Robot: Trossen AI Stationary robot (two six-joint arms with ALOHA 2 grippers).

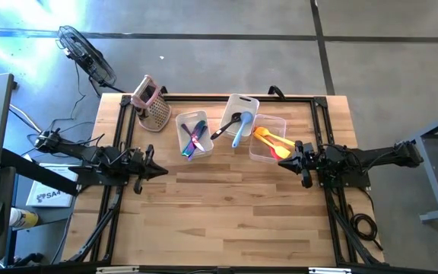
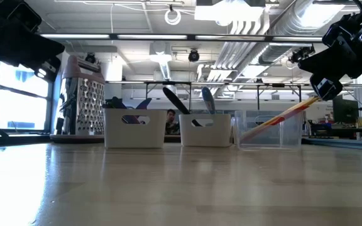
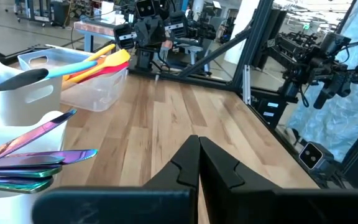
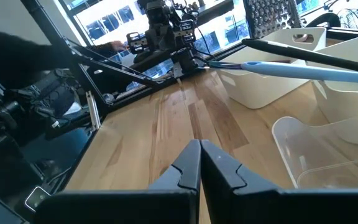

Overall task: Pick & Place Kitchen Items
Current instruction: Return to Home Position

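Utensils [image 1: 239,133] fill left bin [image 2: 134,135], middle bin [image 2: 206,137] and clear tub [image 2: 281,137].

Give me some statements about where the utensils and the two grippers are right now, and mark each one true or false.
1. The grater stands on the table, not in a bin. True.
2. The yellow spatula lies in the clear bin. True.
3. The blue spatula lies in the clear bin. False: it shares the middle white bin with the black spoon.
4. The left gripper holds a utensil. False: it is shut on nothing, over the table's left side.
5. The right gripper is open. False: it is shut and empty.
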